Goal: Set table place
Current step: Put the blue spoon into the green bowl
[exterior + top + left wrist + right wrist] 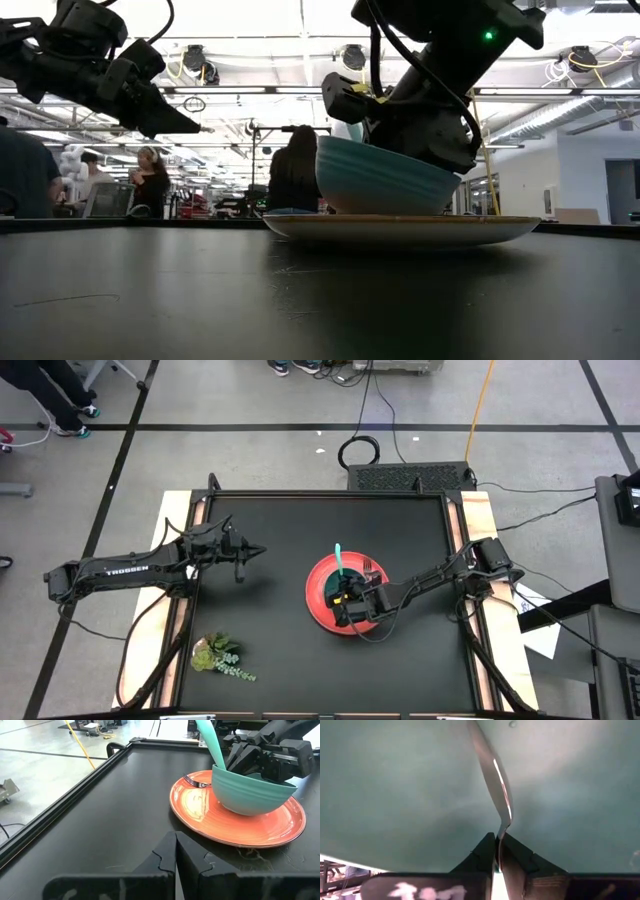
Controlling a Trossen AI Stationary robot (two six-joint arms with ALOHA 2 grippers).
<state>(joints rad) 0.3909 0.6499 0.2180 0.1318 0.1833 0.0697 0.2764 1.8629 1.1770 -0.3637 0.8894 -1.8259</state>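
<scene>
A round red plate (318,585) (200,815) lies on the black table (270,510), right of centre. A teal bowl (250,795) (385,180) stands on it, slightly tilted. The spoon's teal handle (210,742) (339,557) sticks up out of the bowl, leaning on its rim. Fork tines (192,781) (371,569) lie on the plate beside the bowl; the bowl hides the rest of the fork. My right gripper (498,845) (345,603) reaches into the bowl, shut on the spoon. My left gripper (262,550) (176,845) hovers shut above the table, left of the plate. My right gripper pinches the spoon's thin shiny metal end (503,822) between its two fingertips, inside the bowl. The fingers come slanting down from the table's right side and lie at a wide angle to the spoon. The metal runs away from them along the bowl's teal inner wall (410,795). The handle rises over the back rim.
A leafy green sprig (218,655) lies near the table's front left corner. Pale wooden strips (478,530) run along the left and right sides. Bare black tabletop lies between my left gripper and the plate. People sit in the room beyond the table (150,180).
</scene>
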